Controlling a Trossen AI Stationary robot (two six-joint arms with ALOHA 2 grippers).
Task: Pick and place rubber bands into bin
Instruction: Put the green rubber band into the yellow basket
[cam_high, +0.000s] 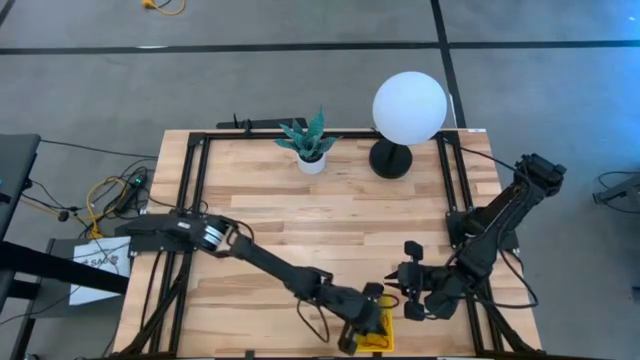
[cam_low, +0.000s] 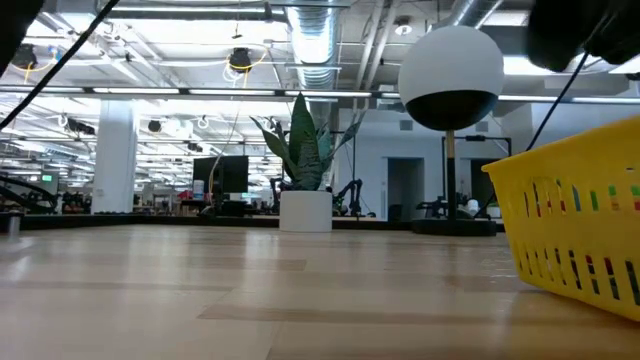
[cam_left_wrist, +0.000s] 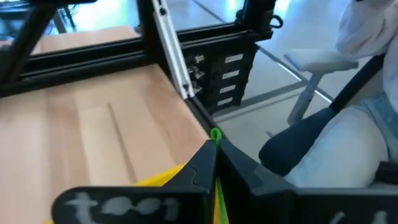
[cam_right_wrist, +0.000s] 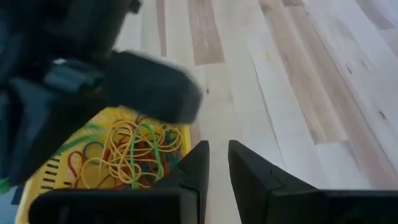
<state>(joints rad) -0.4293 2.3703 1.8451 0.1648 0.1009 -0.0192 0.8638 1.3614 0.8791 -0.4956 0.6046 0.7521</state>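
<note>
At the high view's bottom centre, the left gripper (cam_left_wrist: 214, 163) pinches a thin green rubber band (cam_left_wrist: 215, 134) over the shallow yellow plastic bin (cam_right_wrist: 43, 183). It looks limp and light, so a mid-loop grip is best. The right gripper (cam_right_wrist: 217, 163) hovers beside, slightly parted and seemingly empty.

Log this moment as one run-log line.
left hand: shut on green rubber band, above bin | right hand: empty, beside bin | bin: holds rubber bands

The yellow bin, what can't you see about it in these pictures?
- High view: the left gripper covers most of the bin.
- Low view: the picture's right edge cuts the bin off; its wall hides the inside.
- Right wrist view: the left arm hides part of the rubber bands; too tangled to count.
- Left wrist view: only a green band between shut fingers and a sliver of the bin.
</note>
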